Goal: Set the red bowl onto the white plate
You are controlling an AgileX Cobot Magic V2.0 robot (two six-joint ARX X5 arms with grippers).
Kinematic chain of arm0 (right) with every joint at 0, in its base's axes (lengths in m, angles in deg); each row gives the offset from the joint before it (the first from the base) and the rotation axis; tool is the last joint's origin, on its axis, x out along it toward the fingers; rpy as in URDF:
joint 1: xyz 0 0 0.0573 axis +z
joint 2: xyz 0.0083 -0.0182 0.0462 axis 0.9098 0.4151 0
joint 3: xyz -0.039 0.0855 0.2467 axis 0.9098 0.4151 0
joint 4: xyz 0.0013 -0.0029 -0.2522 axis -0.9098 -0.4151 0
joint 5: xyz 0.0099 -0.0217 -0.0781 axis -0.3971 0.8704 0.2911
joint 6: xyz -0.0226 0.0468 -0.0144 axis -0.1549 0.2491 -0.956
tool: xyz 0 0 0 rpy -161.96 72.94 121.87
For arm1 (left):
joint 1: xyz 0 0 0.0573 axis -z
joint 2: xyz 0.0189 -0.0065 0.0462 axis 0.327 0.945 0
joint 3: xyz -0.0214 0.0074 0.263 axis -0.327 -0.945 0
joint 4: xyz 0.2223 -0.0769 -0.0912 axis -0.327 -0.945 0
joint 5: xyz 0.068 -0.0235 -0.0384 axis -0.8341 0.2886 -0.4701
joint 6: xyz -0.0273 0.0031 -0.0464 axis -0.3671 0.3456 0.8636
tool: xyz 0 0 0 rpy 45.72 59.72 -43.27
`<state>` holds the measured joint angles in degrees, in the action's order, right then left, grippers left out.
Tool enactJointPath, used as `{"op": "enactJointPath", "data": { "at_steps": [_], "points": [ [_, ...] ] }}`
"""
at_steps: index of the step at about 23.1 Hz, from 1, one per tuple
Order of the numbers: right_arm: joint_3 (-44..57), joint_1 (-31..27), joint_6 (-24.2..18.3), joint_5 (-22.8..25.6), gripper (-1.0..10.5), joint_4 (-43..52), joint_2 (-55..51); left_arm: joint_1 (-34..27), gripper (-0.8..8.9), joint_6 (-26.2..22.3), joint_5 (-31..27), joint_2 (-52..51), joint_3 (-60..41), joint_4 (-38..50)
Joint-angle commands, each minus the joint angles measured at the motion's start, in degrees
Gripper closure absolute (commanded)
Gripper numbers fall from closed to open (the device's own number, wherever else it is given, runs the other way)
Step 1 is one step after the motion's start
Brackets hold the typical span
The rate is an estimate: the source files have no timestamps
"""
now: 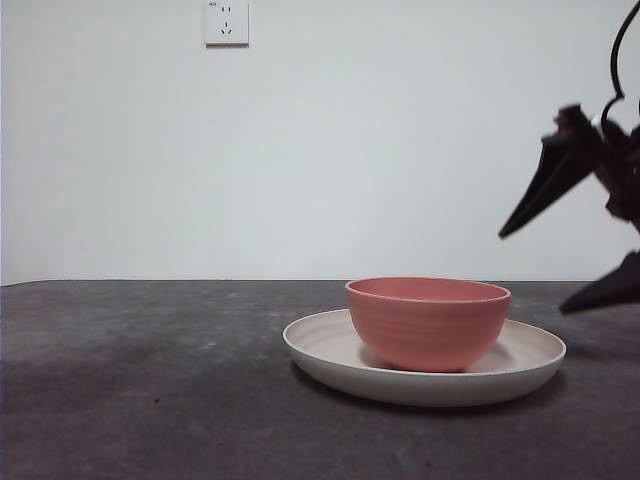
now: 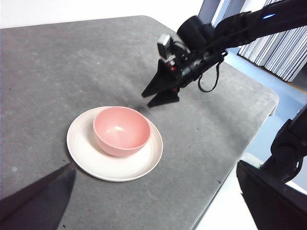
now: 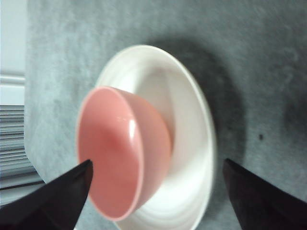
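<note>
The red bowl [image 1: 428, 322] stands upright inside the white plate [image 1: 320, 345] on the dark grey table. Both also show in the left wrist view, the bowl [image 2: 121, 130] and the plate [image 2: 86, 153], and in the right wrist view, the bowl [image 3: 120, 153] and the plate [image 3: 192, 143]. My right gripper [image 1: 535, 272] hangs open and empty just right of the plate and a little above it. It shows in the left wrist view [image 2: 146, 99] a short way beyond the plate, and its own view [image 3: 157, 163] looks down on the bowl. My left gripper [image 2: 156, 165] is open and empty, well back from the plate.
The table's edge [image 2: 225, 201] and rounded corner [image 2: 273, 96] lie to the side of the plate in the left wrist view. A white wall with a socket [image 1: 226, 22] stands behind the table.
</note>
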<state>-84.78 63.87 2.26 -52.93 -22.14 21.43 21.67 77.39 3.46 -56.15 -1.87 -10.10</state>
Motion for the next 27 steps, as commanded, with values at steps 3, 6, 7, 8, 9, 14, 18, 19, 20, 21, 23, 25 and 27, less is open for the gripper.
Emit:
{"op": "enactJointPath", "data": {
  "at_steps": [3, 6, 7, 8, 9, 14, 18, 19, 20, 21, 23, 25, 27],
  "points": [
    [-1.0, 0.3, -2.4, 0.0, 5.6, 0.5, 4.5, 0.3, 2.74, 0.4, 0.3, 0.1, 0.9, 0.7],
    [-1.0, 0.3, -3.3, 0.0, 6.1, 0.5, 5.9, 0.3, 2.74, 0.4, 0.3, 0.1, 0.9, 0.7],
    [-1.0, 0.5, -3.5, 0.0, 6.3, 0.5, 6.6, 0.3, 2.74, 0.6, 0.3, 0.1, 0.9, 0.7],
    [-1.0, 0.6, -3.5, 0.0, 6.3, 0.8, 7.3, 0.3, 2.74, 0.8, 0.3, 0.1, 0.9, 0.7],
    [-1.0, 0.8, -3.5, 0.0, 6.3, 1.0, 8.0, 0.3, 2.74, 0.8, 0.3, 0.1, 0.9, 0.7],
    [-1.0, 3.4, -3.7, 3.5, 7.2, 2.3, 10.0, 0.3, 2.74, 0.8, 0.3, 0.1, 0.9, 0.7],
    [-1.0, 4.9, -3.6, 7.5, 9.4, 2.4, 10.1, 0.3, 2.74, 0.8, 0.3, 0.1, 0.9, 0.7],
    [-1.0, 4.9, -3.4, 7.6, 9.4, 2.4, 10.1, 0.3, 2.74, 1.0, 0.3, 0.1, 0.9, 0.7],
    [-1.0, 4.9, -3.3, 7.5, 9.4, 2.4, 10.1, 0.3, 2.74, 1.0, 0.4, 0.1, 0.9, 0.7],
    [-1.0, 4.9, -3.3, 7.3, 9.4, 2.5, 10.1, 0.3, 2.74, 1.0, 0.4, 0.1, 0.9, 0.7],
    [-1.3, 4.9, -3.3, 7.3, 9.4, 2.0, 9.7, 0.3, 2.74, 1.0, 0.4, 0.1, 0.9, 0.7],
    [-2.5, 4.9, -3.2, 7.1, 9.4, 0.3, 9.2, 0.3, 2.74, 1.0, 0.4, 0.1, 0.9, 0.7],
    [-4.7, 5.2, -3.2, 7.3, 9.4, -2.6, 9.0, 0.3, 2.74, 1.0, 0.4, 0.1, 0.9, 0.7]
  ]
}}
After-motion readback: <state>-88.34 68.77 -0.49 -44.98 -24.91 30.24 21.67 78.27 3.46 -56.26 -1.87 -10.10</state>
